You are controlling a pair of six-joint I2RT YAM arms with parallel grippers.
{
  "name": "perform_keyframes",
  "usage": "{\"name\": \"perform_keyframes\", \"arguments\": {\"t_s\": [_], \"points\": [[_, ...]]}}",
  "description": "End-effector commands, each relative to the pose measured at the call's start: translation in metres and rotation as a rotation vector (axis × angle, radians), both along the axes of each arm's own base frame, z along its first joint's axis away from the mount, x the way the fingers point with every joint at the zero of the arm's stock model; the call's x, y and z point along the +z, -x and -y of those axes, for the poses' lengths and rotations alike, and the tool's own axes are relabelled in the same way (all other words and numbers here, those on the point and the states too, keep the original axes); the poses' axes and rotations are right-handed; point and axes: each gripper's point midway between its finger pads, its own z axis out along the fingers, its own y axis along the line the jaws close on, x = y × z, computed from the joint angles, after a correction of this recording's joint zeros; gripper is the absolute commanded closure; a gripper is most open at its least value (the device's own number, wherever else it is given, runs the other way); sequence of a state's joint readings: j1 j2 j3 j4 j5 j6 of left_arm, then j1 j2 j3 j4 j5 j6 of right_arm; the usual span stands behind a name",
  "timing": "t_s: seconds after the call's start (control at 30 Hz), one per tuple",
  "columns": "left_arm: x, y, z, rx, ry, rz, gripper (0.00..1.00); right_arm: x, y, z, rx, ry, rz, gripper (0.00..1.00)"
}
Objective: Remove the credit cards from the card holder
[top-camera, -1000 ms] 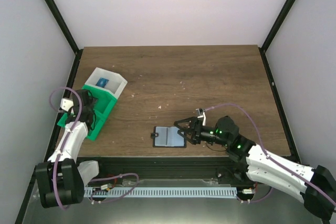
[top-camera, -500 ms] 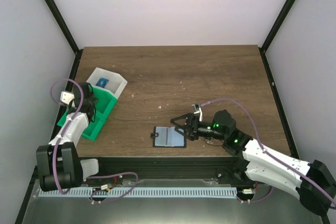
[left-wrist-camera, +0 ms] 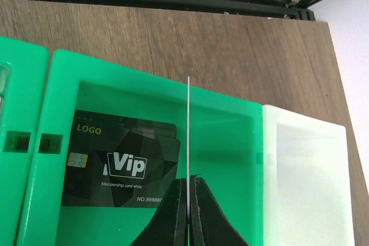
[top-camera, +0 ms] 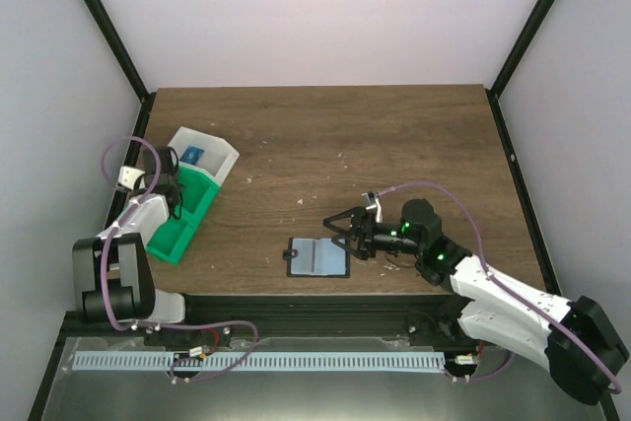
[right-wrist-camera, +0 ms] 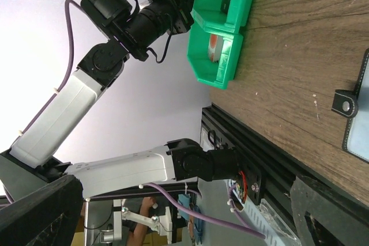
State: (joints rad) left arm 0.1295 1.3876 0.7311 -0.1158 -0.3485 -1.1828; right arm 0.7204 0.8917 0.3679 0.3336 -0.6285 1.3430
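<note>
The card holder (top-camera: pixel 317 256) lies open and flat near the table's front edge, grey-blue panels up; its black corner tab (right-wrist-camera: pixel 346 103) shows in the right wrist view. My right gripper (top-camera: pixel 342 234) is open just right of the holder, its blurred fingers (right-wrist-camera: pixel 328 211) wide apart. Over the green bin (top-camera: pixel 182 222), my left gripper (left-wrist-camera: pixel 188 184) is shut on a credit card (left-wrist-camera: pixel 188 131) seen edge-on as a thin white line. Black Vip cards (left-wrist-camera: pixel 121 162) lie in the compartment below it. A reddish card (right-wrist-camera: pixel 213 47) rests in the bin's near compartment.
A white bin (top-camera: pixel 202 155) with a small blue item (top-camera: pixel 192 155) adjoins the green bin's far end, and its rim (left-wrist-camera: pixel 305 142) shows right of the held card. Black frame posts and grey walls close in the table's sides. The table's front rail (right-wrist-camera: pixel 253 142) runs below the holder.
The left arm has moved forward, away from the front edge, while its gripper stays over the green bin with the card. The right wrist has shifted slightly away from the front edge.
</note>
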Motion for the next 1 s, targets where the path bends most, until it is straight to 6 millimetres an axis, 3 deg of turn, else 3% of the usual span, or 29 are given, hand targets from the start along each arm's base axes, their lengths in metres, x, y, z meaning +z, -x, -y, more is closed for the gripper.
{"name": "perform_keyframes", "arguments": {"t_s": [0.0, 0.17, 0.43, 0.73, 0.97], "points": [[0.002, -0.005, -0.006, 0.025, -0.016, 0.006, 1.0, 0.022, -0.004, -0.002, 0.044, -0.045, 0.039, 0.0], [0.0, -0.012, -0.008, 0.014, -0.031, -0.03, 1.0, 0.022, -0.009, -0.006, 0.066, -0.037, 0.036, 0.0], [-0.022, -0.002, -0.012, 0.049, -0.024, -0.183, 1.0, 0.012, -0.008, -0.01, 0.09, -0.027, -0.002, 0.0], [-0.033, 0.004, -0.01, 0.062, 0.002, -0.212, 1.0, 0.011, -0.008, -0.008, 0.08, -0.022, -0.007, 0.0], [-0.03, 0.004, -0.008, 0.06, 0.011, -0.224, 0.77, 0.013, -0.009, -0.006, 0.065, -0.022, -0.004, 0.0]]}}
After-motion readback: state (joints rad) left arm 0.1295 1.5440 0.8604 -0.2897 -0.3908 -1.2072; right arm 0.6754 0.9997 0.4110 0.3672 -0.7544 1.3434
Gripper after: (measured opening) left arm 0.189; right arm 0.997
